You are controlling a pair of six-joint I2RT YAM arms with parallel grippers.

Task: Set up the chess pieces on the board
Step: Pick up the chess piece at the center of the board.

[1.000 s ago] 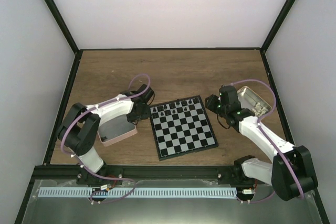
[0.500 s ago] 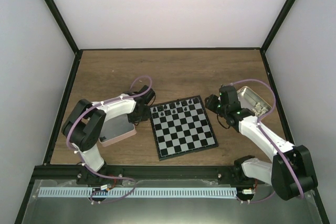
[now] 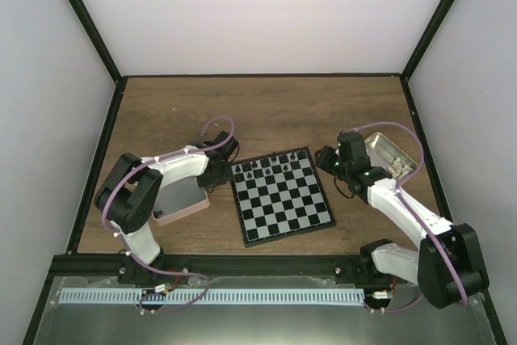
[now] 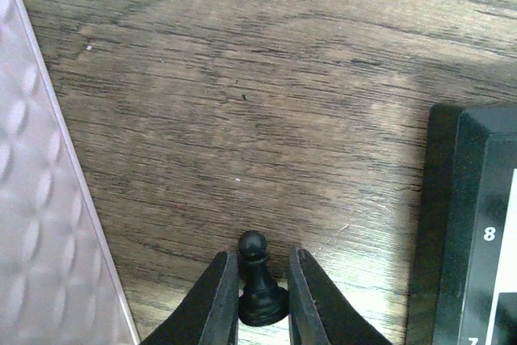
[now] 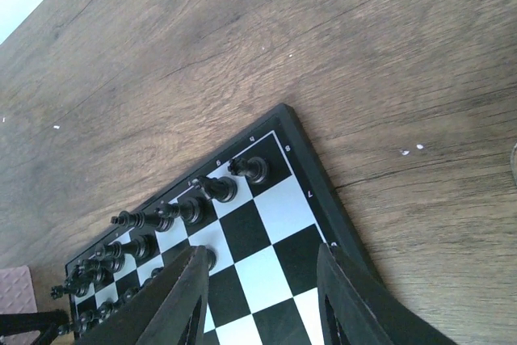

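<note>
The left gripper is nearly pressed together, pinching a black pawn that lies on its side on the table just left of the board. A pink-rimmed tray lies just beyond it, further left of the board; whether it holds anything cannot be told. The right gripper hangs over the board's far right corner, fingers spread apart, holding nothing. Black pieces stand along the board's far edge. A tin sits right of the board, contents too small to make out.
</note>
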